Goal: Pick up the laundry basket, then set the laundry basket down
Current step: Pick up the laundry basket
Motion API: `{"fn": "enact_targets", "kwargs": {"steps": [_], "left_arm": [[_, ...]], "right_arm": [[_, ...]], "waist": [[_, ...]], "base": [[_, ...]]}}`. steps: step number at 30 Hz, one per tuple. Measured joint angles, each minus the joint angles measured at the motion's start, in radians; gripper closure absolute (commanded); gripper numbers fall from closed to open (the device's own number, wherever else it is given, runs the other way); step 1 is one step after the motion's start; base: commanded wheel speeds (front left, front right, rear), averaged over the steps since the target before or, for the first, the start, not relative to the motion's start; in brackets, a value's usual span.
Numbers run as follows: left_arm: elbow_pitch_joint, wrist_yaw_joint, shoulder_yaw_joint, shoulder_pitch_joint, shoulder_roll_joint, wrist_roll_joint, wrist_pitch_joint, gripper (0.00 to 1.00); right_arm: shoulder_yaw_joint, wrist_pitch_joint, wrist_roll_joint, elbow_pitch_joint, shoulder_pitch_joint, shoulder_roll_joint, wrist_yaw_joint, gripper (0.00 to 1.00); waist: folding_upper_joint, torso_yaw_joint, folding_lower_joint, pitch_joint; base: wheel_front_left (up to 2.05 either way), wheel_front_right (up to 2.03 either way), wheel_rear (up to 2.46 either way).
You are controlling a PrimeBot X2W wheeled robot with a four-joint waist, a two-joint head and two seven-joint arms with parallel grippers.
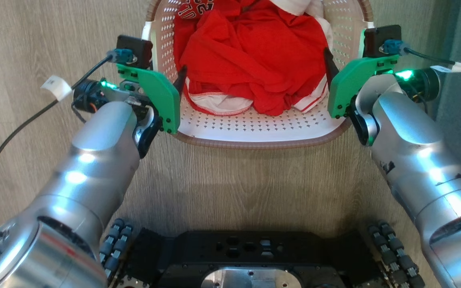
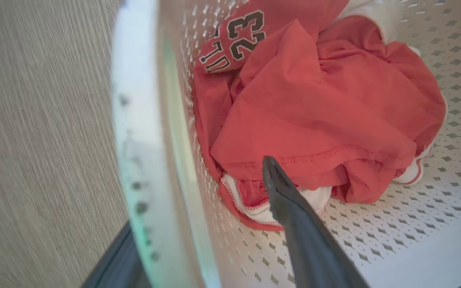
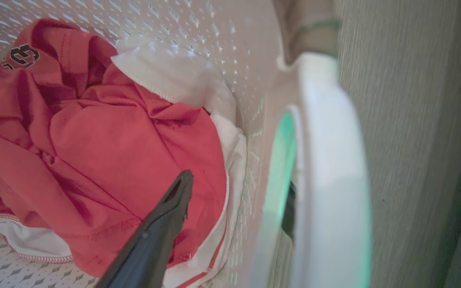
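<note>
1. On the wood-grain floor [image 1: 214, 192], directly ahead of the robot's base [image 1: 246, 256], sits the laundry basket [image 1: 262, 143]. It appears to rest flat. It holds a heap of red-and-white clothes [image 1: 254, 56].
2. Left gripper [image 1: 164, 76]: jaws spread wide and pinching nothing. The left wrist view shows 1 finger [image 2: 294, 216] inside the basket and the other [image 2: 114, 260] outside. The white left handle [image 2: 134, 120] stands between them.
3. Right gripper [image 1: 346, 56]: likewise spread wide, nothing pinched. The right wrist view shows 1 finger [image 3: 158, 232] inside and a dark sliver of the other [image 3: 288, 212] through the opening of the right handle [image 3: 330, 180].
4. Whether either inner fingertip touches the cloth cannot be told. Both lie close against the heap.
5. Step in hand, as judged: the grasp for the pick-up. Both grippers are placed astride the 2 handles, but no hold is made and the basket is not yet lifted.
6. Next move, as judged: close both sets of jaws on the handles together, then raise both arms evenly so the basket stays level.
7. Risk noted: an inner finger could trap cloth against the wall, and an uneven lift could tilt the load.
</note>
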Motion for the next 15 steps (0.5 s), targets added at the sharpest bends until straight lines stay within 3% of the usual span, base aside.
{"fn": "enact_targets", "kwargs": {"steps": [5, 6, 7, 8, 15], "left_arm": [[-0.004, 0.000, -0.028, -0.010, 0.000, -0.033, 0.007, 0.00], [-0.008, 0.001, -0.044, -0.010, 0.000, -0.052, 0.020, 1.00], [-0.008, 0.000, -0.051, -0.011, 0.001, -0.058, 0.025, 1.00], [-0.008, 0.000, -0.051, -0.011, 0.001, -0.058, 0.025, 1.00], [-0.007, 0.002, -0.084, -0.017, 0.008, -0.108, 0.026, 1.00]], "right_arm": [[0.021, -0.005, 0.026, 0.028, -0.009, 0.000, 0.000, 0.00], [0.023, -0.004, 0.053, 0.030, -0.011, 0.000, 0.000, 0.55], [0.026, -0.003, 0.062, 0.030, -0.011, 0.000, 0.000, 0.95], [0.026, -0.003, 0.062, 0.030, -0.011, 0.000, 0.000, 1.00], [0.033, -0.011, 0.095, 0.052, -0.041, -0.008, 0.000, 1.00]], "waist": [[0.0000, 0.005, 0.0000, 0.007], [0.0000, 0.007, 0.0000, 0.009], [0.0000, 0.008, 0.0000, 0.010], [0.0000, 0.008, 0.0000, 0.010], [0.0001, 0.016, -0.0001, 0.015]], "base": [[0.00, 0.00, 0.00], [0.00, 0.00, 0.00], [0.00, 0.00, 0.00], [0.00, 0.00, 0.00], [0.00, 0.00, 0.00]]}}
